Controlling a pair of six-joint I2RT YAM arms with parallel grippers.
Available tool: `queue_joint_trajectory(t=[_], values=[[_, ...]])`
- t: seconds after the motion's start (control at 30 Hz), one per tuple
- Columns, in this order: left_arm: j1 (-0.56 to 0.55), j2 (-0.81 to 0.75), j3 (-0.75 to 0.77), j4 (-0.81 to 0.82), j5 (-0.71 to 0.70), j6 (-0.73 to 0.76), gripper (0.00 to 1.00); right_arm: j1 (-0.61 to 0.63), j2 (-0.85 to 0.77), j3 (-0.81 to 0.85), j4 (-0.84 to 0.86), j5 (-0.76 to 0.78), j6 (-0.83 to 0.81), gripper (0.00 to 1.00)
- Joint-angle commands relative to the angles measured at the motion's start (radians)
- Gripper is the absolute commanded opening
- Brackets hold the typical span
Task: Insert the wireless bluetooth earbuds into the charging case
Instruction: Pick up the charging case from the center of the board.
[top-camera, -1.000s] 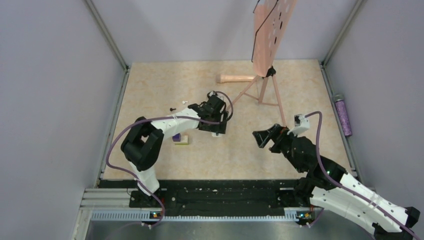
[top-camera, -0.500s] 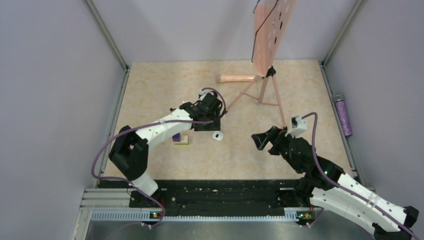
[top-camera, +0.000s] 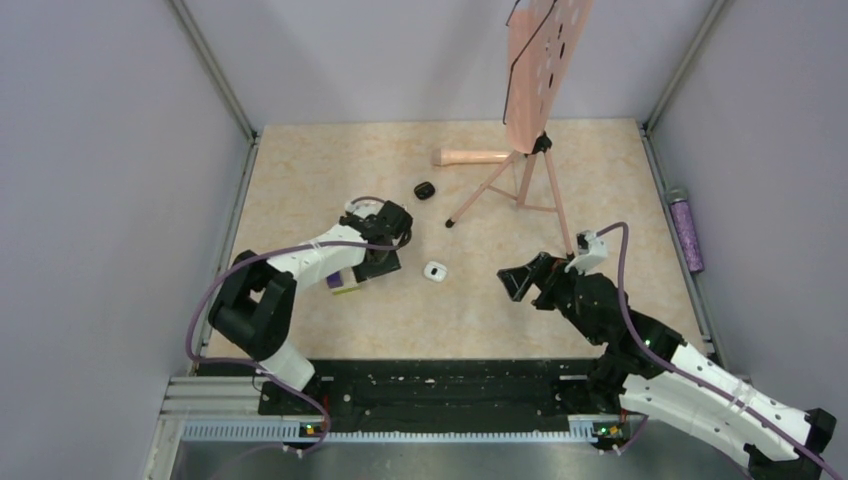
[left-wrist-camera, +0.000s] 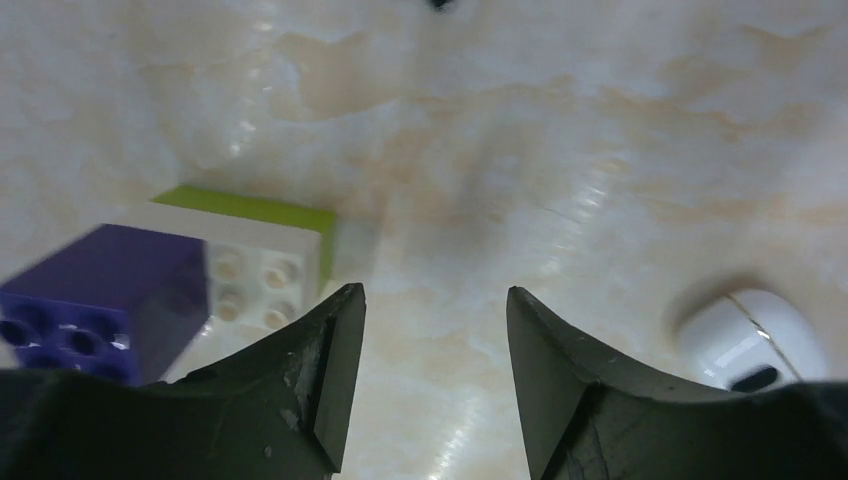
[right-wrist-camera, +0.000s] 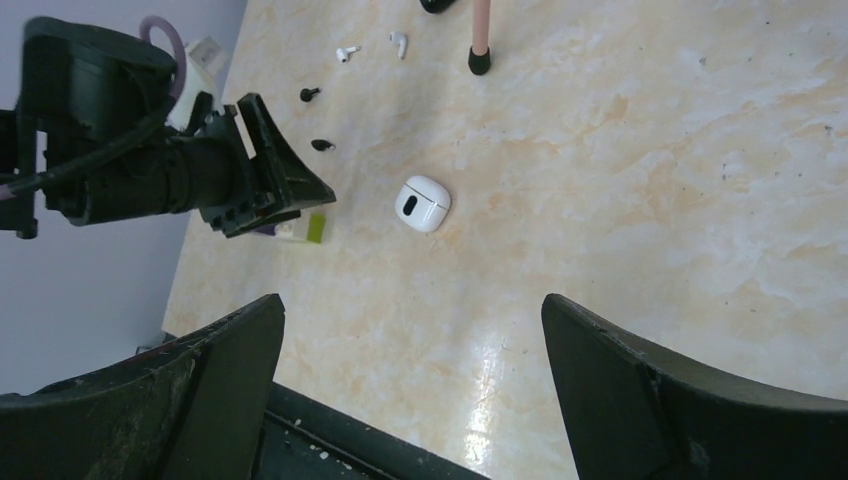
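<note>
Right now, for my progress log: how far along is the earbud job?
Nothing looks done: both black earbuds lie loose on the table, neither in a case. Nothing is in hand: the left claw and right claw are open and empty. Left: pick up each earbud and seat it in a case.

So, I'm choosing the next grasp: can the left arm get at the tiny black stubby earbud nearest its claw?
Probably yes: the tiny black stubby earbud lies uncovered on the marbled beige tabletop, close beside the open left claw, with nothing between them.
</note>
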Motion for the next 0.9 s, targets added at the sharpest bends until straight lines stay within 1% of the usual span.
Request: queue_joint_trajectory(t=[0.0,0.13,0.2,0.3,0.43,0.5,0.63,0.73,0.87], values=[[0.075,-0.059,-0.097,-0.032,-0.070,-0.083,0.59,-0.005,-0.034,0.012,0.009,-0.003,-0.010,0.99],[0.086,-0.159,-0.148,-0.092,-0.156,-0.133,0.59,-0.005,-0.059,-0.009,0.007,-0.001,0.000,0.99],[0.086,-0.208,-0.163,-0.077,-0.151,-0.121,0.59,-0.004,-0.059,-0.013,0.008,-0.003,0.002,0.99],[0.056,-0.226,-0.150,-0.009,-0.077,-0.065,0.59,-0.004,-0.057,-0.019,0.018,-0.006,0.003,0.99],[-0.061,-0.167,-0.059,0.040,0.004,-0.020,0.58,-0.004,-0.050,-0.015,0.020,-0.007,0.001,0.99],[-0.103,-0.128,-0.033,0.101,0.105,-0.006,0.58,-0.004,-0.046,-0.011,0.010,-0.009,0.000,0.99],[-0.124,-0.058,0.021,0.122,0.191,-0.073,0.59,-0.004,-0.028,-0.016,0.032,-0.039,-0.024,0.99],[-0.124,-0.060,0.032,0.123,0.212,-0.131,0.60,-0.003,0.087,0.016,0.048,-0.111,-0.079,0.97],[-0.102,-0.120,0.009,0.092,0.175,-0.165,0.60,-0.003,0.360,0.110,0.050,-0.185,-0.139,0.93]])
